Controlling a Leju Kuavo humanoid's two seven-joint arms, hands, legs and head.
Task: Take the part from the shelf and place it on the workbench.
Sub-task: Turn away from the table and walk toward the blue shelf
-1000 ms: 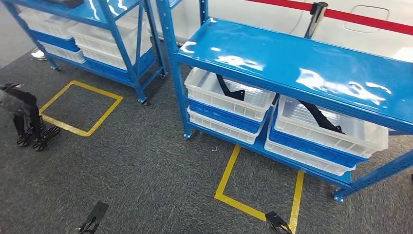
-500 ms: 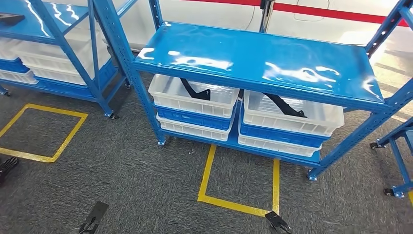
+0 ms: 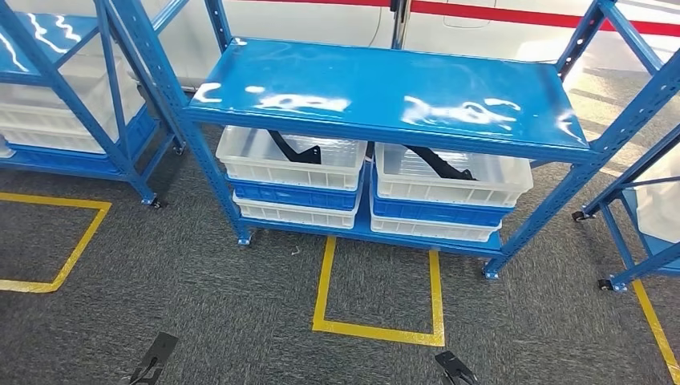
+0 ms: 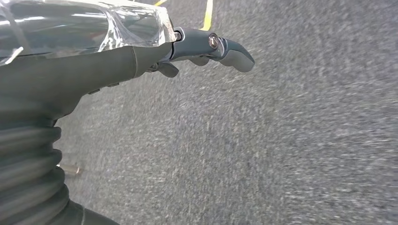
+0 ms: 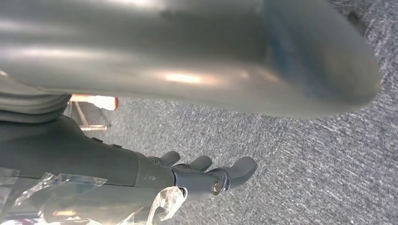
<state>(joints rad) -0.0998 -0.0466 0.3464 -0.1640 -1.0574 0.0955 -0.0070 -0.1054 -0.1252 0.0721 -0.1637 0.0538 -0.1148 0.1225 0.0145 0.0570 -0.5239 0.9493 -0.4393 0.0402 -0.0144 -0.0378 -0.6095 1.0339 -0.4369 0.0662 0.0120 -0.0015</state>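
Two black parts lie in white bins under the shelf (image 3: pixel 385 92) top — the left part (image 3: pixel 293 149), the right part (image 3: pixel 437 163). Left hand (image 4: pixel 206 47) and right hand (image 5: pixel 206 173) hang empty over carpet, fingers loosely extended. Either pickup remains, or one part is already delivered.

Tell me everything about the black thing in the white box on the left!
The black part is a thin, dark, bent bar, like a bracket with an elbow. It lies slanted inside the left white crate, partly hidden under the blue shelf. It rests on the crate's floor. Neither hand touches it.
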